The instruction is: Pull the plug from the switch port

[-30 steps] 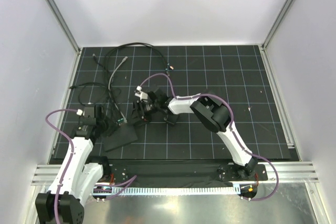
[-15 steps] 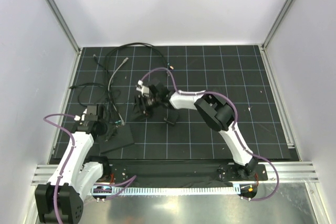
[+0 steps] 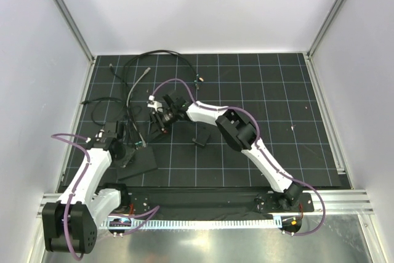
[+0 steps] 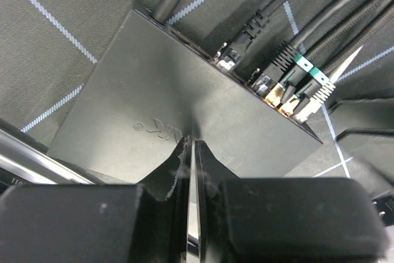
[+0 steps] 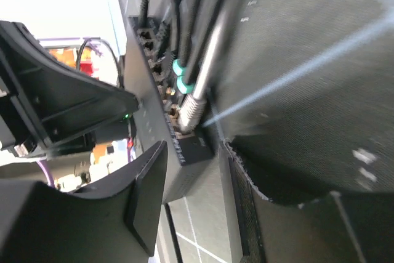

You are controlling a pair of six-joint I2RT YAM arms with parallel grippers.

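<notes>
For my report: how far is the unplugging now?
Done: nothing; the grey braided cable's plug sits in a port of the flat matte-black box. In hand: shut left gripper at the box's top, open right gripper facing that plug. Left: grip it, pull out.

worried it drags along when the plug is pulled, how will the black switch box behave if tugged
The switch box looks thin and flat, so probably light and apt to slide rather than tip. Its several plugged cables may drag it.
</notes>
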